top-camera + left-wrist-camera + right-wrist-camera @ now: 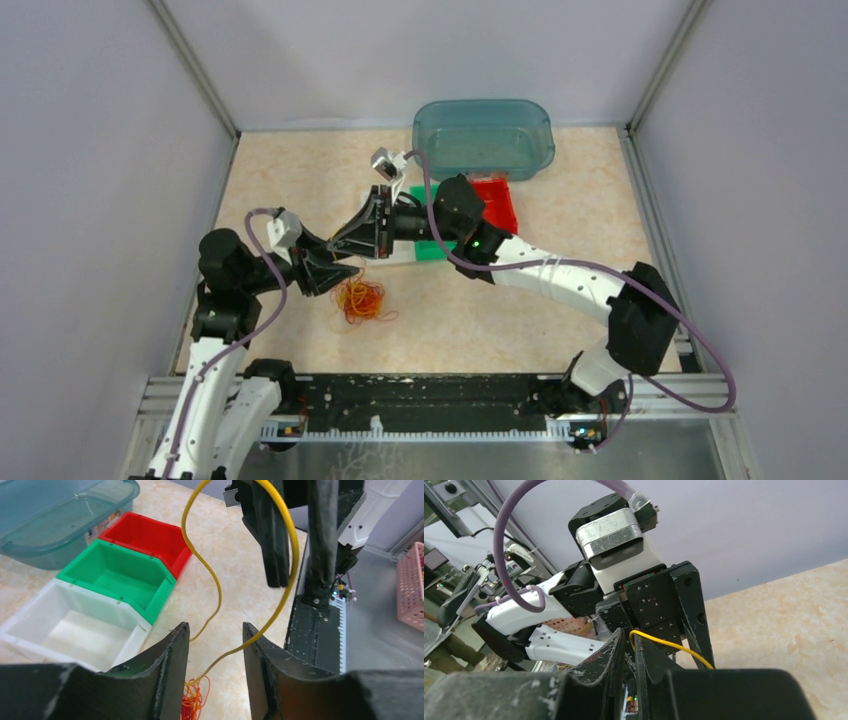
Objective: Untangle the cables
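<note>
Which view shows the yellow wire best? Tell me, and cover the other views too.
Left wrist: the yellow wire loops from the right gripper down to the clump. Right wrist shows only a short stretch where that gripper pinches it. Top external: too thin to trace; only the clump shows.

My overhead camera sits above and behind both arm bases and looks steeply down over the whole beige speckled table (590, 210). The left wrist camera peers low and close past its black fingers (167, 680) at the red plastic bin (150, 540), green plastic bin (115, 575), white plastic bin (65, 625) and translucent teal tub (50, 520), all shared with the overhead. The right wrist camera faces the left arm's silver-faced wrist camera (610, 532) at close range. Both wrist views share the thin yellow cable (202, 560).
</note>
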Action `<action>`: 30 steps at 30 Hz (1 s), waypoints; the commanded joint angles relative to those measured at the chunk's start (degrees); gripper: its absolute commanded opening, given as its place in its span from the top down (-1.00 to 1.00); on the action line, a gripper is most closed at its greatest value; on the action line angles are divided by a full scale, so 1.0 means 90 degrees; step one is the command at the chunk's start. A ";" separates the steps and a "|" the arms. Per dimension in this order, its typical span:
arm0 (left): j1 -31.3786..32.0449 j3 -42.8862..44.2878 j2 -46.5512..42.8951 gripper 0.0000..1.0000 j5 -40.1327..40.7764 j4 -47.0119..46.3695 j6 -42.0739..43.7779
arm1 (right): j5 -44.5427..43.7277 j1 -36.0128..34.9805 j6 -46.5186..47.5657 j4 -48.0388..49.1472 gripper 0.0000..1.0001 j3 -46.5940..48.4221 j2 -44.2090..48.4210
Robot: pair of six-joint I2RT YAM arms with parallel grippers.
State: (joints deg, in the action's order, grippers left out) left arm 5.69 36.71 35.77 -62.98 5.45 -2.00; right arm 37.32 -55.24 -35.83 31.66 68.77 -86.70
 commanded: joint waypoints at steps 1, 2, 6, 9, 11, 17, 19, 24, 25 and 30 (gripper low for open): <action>0.0019 0.0113 0.0160 0.06 -0.0525 -0.0411 -0.0242 | 0.0071 -0.0136 -0.0075 0.0282 0.73 0.0504 -0.0111; 0.0019 0.0104 0.0195 0.09 -0.0677 -0.0391 -0.0320 | 0.0093 -0.0154 -0.0096 0.0276 0.73 0.0569 -0.0156; 0.0022 0.0077 0.0108 0.49 -0.0636 -0.0314 -0.0241 | 0.0154 -0.0180 -0.0147 0.0248 0.75 0.0753 -0.0288; 0.0022 0.0116 0.0059 0.99 -0.0539 -0.0292 -0.0248 | 0.0206 -0.0180 -0.0207 0.0284 0.63 0.0815 -0.0308; 0.0024 0.0205 0.0068 1.00 -0.0583 -0.0287 -0.0320 | 0.0228 -0.0172 -0.0159 0.0069 0.17 0.0888 -0.0268; 0.0022 0.0605 0.0088 1.00 -0.0479 -0.0197 -0.0516 | 0.1513 0.0274 -0.0742 0.0240 -0.52 0.0717 0.0069; 0.0027 0.0616 0.0097 1.00 -0.0494 -0.0247 -0.0581 | 0.1841 0.0316 -0.0724 0.0206 -0.53 0.0603 0.0180; 0.0022 0.0770 0.0157 1.00 -0.0187 -0.0306 -0.0556 | 0.2143 0.0425 -0.0438 -0.0488 -0.50 0.0366 0.0480; 0.0029 0.0852 0.0185 1.00 -0.0145 -0.0278 -0.0551 | 0.2293 0.0439 -0.0469 -0.0630 -0.49 0.0387 0.0491; 0.0024 0.1039 0.0215 1.00 0.0076 -0.0158 -0.0866 | 0.3206 0.0443 -0.0404 -0.1423 -0.32 0.0575 0.0401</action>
State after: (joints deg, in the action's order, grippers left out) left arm 5.76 43.77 38.13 -64.07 4.49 -7.16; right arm 57.80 -51.55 -40.05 23.75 72.29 -84.14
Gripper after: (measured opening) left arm 0.013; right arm 0.692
